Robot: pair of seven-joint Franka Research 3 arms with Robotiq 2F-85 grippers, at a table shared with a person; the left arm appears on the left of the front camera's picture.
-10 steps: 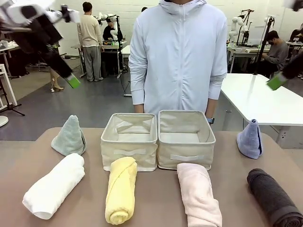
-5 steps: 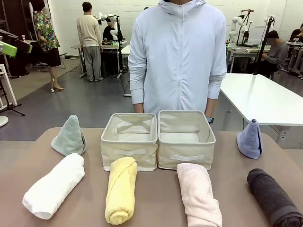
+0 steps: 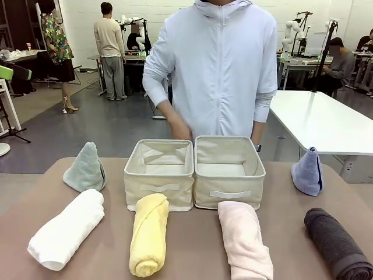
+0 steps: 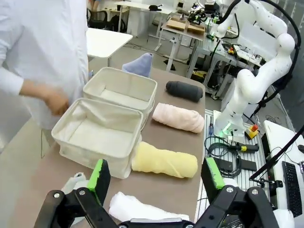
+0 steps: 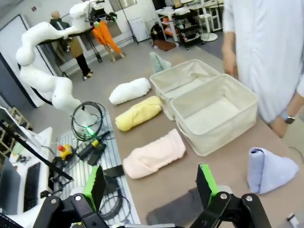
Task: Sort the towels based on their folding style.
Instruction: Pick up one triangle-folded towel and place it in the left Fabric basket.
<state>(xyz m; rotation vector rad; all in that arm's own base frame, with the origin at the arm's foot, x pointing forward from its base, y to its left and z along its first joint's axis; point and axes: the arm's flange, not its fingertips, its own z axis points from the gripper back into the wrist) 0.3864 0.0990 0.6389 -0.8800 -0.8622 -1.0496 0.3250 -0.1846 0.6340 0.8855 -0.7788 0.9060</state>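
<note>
On the table lie four rolled towels: white point(image 3: 67, 228), yellow point(image 3: 149, 233), pink point(image 3: 245, 239) and dark grey point(image 3: 338, 244). A sage-green cone towel point(image 3: 85, 168) stands at the far left and a light-blue cone towel point(image 3: 308, 171) at the far right. My left gripper point(image 4: 156, 174) hangs open high up, out to the left of the white roll, holding nothing. My right gripper point(image 5: 151, 184) is also open and empty, high up, out to the right of the dark grey roll point(image 5: 178, 209). One green pad point(image 3: 7, 72) shows at the left edge.
Two beige fabric bins, left point(image 3: 158, 175) and right point(image 3: 228, 172), stand side by side mid-table with nothing inside. The person stands behind them with one hand point(image 3: 178, 129) just behind the left bin. Another white table point(image 3: 326, 122) stands at the back right.
Both arms have pulled up and out to the sides of the front view. The person's hand has moved in front of their body, behind the left bin. The towels have not moved.
</note>
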